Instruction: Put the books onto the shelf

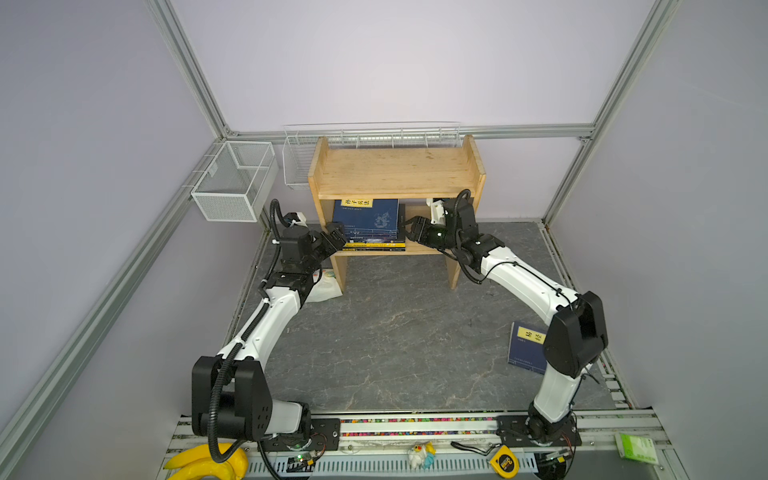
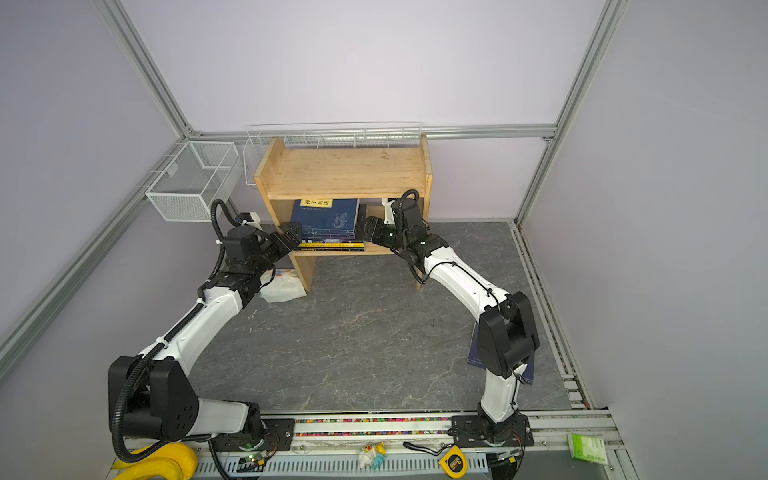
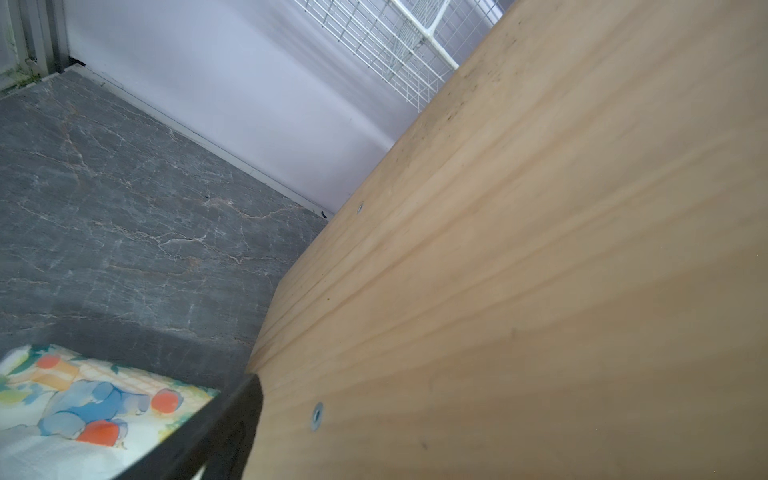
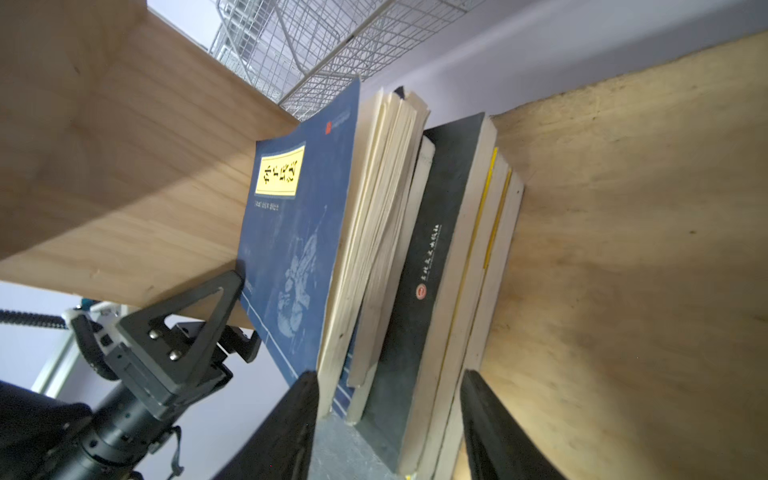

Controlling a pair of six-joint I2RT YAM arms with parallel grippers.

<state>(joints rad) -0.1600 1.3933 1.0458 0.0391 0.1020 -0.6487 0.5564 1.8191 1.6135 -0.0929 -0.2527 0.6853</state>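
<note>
The books (image 1: 368,218) (image 2: 326,216) lie stacked flat on the lower board of the wooden shelf (image 1: 395,170) (image 2: 345,170), a navy one with a yellow label on top. In the right wrist view the stack (image 4: 299,216) shows navy, black and yellow covers. My right gripper (image 1: 409,230) (image 2: 363,228) (image 4: 388,376) is open, its jaws straddling the stack's right end. My left gripper (image 1: 336,237) (image 2: 293,232) is open at the shelf's left side panel (image 3: 540,249); one finger (image 3: 232,415) shows. Another navy book (image 1: 525,347) (image 2: 473,353) lies on the table, partly hidden behind the right arm.
A white floral packet (image 1: 328,286) (image 3: 83,415) lies by the shelf's left leg. Wire baskets (image 1: 235,178) (image 1: 299,162) hang on the back left walls. Bananas (image 1: 208,461), a small toy (image 1: 419,455), a tape measure (image 1: 505,461) and a green packet (image 1: 636,446) sit on the front rail.
</note>
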